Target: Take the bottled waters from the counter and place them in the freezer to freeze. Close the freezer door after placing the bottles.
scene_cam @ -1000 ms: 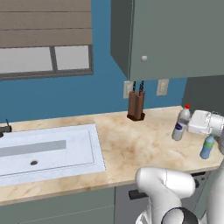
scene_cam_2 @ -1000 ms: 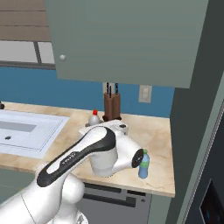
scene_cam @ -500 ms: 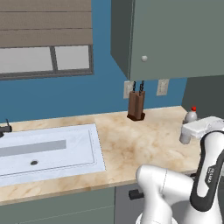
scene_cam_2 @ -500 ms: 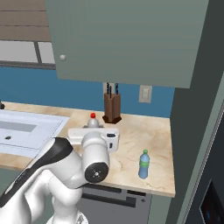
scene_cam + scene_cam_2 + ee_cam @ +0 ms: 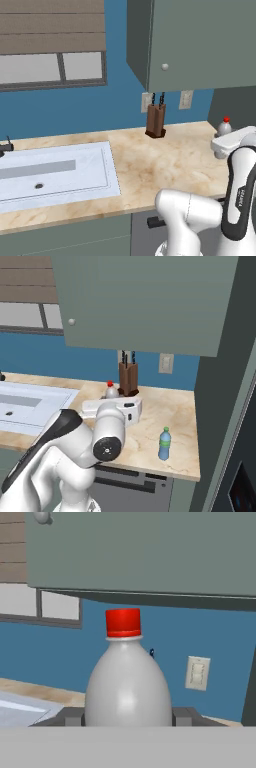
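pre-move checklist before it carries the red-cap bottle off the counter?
1. Red-cap bottle sits between the fingertips: ok.
2. Gripper jaws closed on the bottle: ok, they flank it tightly.
3. Bottle upright: ok.
4. Green-cap bottle stands apart on the counter, out of the arm's way: ok.
5. Knife block clear of the lift path: cannot tell, it stands close behind.
6. Freezer door open: cannot tell.

No text, label or number can be read anywhere but on the arm.
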{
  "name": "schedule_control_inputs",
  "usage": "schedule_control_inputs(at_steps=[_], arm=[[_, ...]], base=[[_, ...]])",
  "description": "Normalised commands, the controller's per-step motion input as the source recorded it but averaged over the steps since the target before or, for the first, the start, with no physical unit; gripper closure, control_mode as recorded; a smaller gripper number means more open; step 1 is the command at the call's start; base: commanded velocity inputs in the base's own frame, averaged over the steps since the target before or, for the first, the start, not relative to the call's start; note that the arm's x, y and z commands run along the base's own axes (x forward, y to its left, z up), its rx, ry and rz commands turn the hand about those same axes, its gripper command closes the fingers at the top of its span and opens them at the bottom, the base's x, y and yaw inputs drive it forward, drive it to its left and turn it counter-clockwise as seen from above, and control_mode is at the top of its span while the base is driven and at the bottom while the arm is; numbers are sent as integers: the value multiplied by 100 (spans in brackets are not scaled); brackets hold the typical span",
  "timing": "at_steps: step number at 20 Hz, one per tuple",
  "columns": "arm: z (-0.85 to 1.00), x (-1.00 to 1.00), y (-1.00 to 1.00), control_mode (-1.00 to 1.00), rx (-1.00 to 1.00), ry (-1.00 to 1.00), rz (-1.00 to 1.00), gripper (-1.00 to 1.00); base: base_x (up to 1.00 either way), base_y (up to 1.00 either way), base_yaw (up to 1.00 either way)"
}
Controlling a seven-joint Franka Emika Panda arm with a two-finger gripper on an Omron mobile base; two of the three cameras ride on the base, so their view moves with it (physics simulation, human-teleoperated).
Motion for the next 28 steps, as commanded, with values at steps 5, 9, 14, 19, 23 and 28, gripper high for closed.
schedule_control_inputs(at_steps=[5, 9, 14, 19, 23, 28], arm=[[0, 0, -3, -100, 0, 0, -2, 100], [0, 0, 0, -100, 0, 0, 0, 100], [0, -25, -1, 100, 0, 0, -1, 100], [0, 0, 0, 100, 0, 0, 0, 100], [0, 0, 0, 100, 0, 0, 0, 100], [0, 0, 0, 100, 0, 0, 0, 100]], base=[[0, 0, 0], [0, 0, 0], [-16, -4, -1], [-98, -34, -10], [-99, -38, -9], [-100, -41, -2]])
